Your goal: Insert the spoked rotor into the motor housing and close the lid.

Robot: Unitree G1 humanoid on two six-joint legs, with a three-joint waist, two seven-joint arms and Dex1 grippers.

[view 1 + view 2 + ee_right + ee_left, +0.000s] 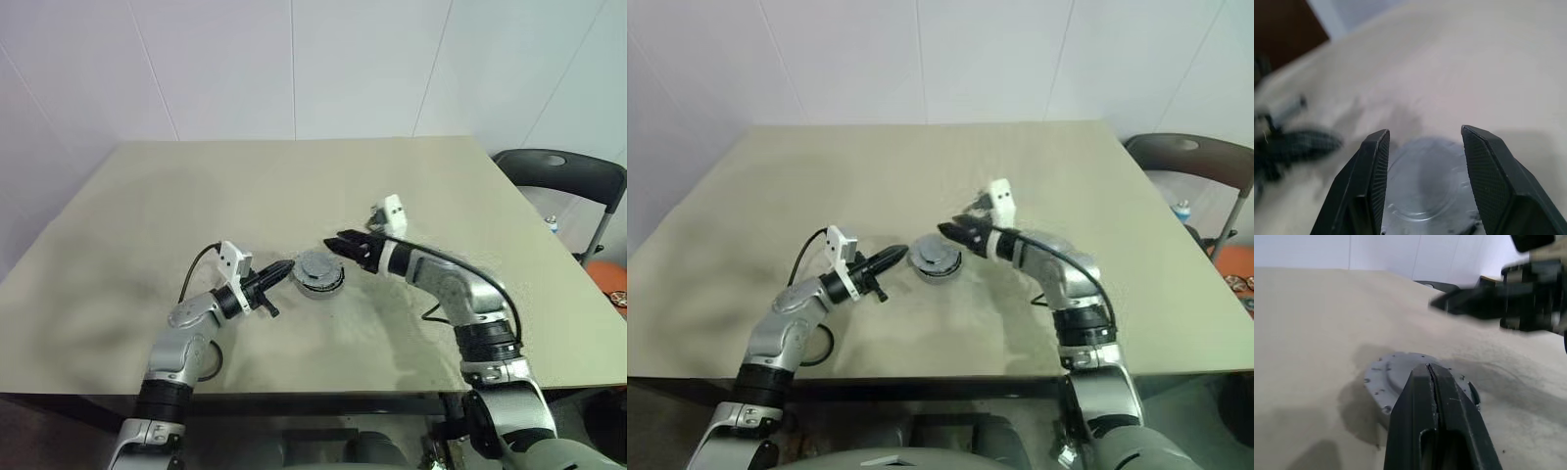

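Note:
A round silver-grey lid [315,264] lies flat on top of the dark motor housing [322,285] in the middle of the table. The spoked rotor is hidden. My left gripper [287,266] is shut, level with the table, its tip just beside the left edge of the stack; in the left wrist view the lid [1396,372] lies right behind the closed tip [1428,366]. My right gripper [333,241] is open, hovering slightly above the stack's far right side. In the right wrist view the lid [1422,181] shows between and below the spread fingers [1374,161].
The beige table [196,196] spreads wide around the stack. A black chair [558,176] stands off the table's right side, with an orange object [612,279] on the floor nearby. The table's front edge runs just below both arms.

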